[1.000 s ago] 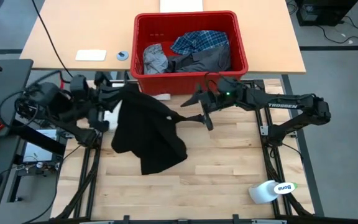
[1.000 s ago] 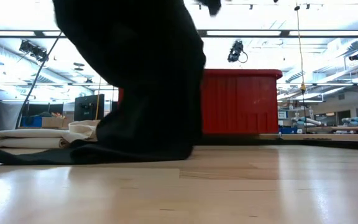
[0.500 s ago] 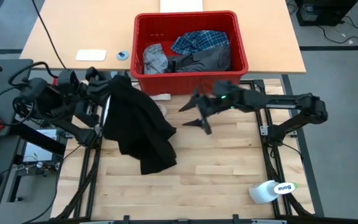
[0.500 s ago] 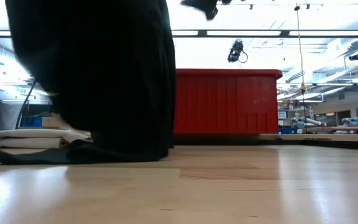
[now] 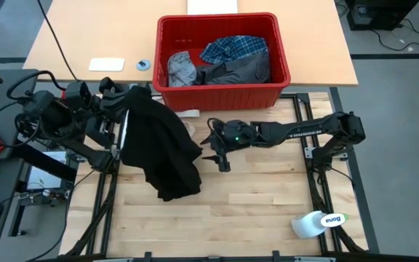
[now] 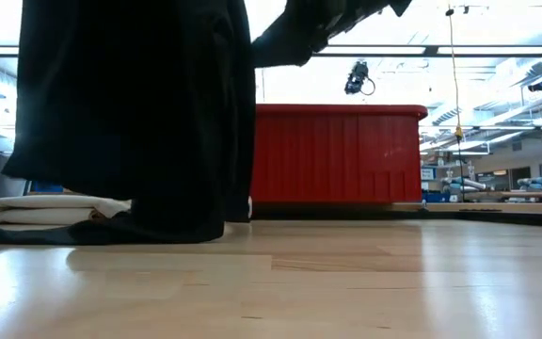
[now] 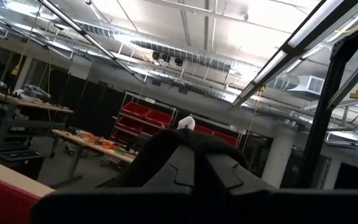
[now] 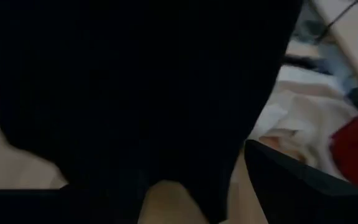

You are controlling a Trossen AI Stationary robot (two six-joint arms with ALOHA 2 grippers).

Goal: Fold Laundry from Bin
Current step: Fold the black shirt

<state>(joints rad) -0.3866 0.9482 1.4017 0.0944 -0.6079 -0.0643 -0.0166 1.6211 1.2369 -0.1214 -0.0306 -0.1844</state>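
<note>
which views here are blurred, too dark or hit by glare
Right wrist view: nearly filled by the large black soft garment, murky and blurred. Low view: ceiling lights glare white, the garment hangs as a flat silhouette, the bright red plastic bin stays crisp. Left wrist view: bright ceiling lights, dark foreground. High view: evenly lit, sharp.

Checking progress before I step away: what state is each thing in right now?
Black garment: hanging from the left claw, hem on the table.
Left claw: shut on the black garment.
Right claw: open, beside the garment.
Bin: upright, three garments inside.
</note>
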